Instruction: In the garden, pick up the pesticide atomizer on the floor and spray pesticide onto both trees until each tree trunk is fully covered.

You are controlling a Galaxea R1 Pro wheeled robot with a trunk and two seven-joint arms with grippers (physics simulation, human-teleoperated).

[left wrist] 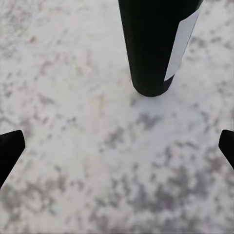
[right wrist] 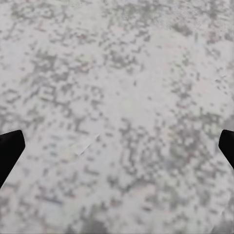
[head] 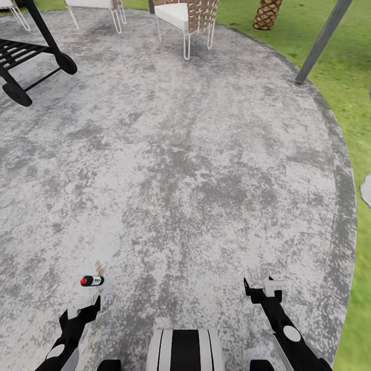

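The paving (head: 196, 170) is a wide round grey pad, mottled and bare across its middle. Its curved rim runs down the right side, where lawn (head: 355, 93) begins; a slanted grey pole (head: 322, 44) stands at that rim, and a scaly palm trunk (head: 267, 13) stands in the grass beyond. At the far edge sit a wicker chair (head: 188, 18) with white legs and, to the left, a black wheeled rack (head: 31, 56). A pale stone (head: 366, 189) shows at the right border.

The atomizer (head: 91, 281) lies on its side on the paving, a small black cylinder with a red end, just ahead of the left tool (head: 82, 307) and a little to its right, not touching it. In the left wrist view its black body (left wrist: 156, 44) reaches in from the edge, ahead of the spread fingertips (left wrist: 9, 151), not between them. It carries a white label, too small to read.

The right tool (head: 260, 291) hangs over bare paving, well apart from the atomizer; its fingertips (right wrist: 9, 148) are spread wide too.
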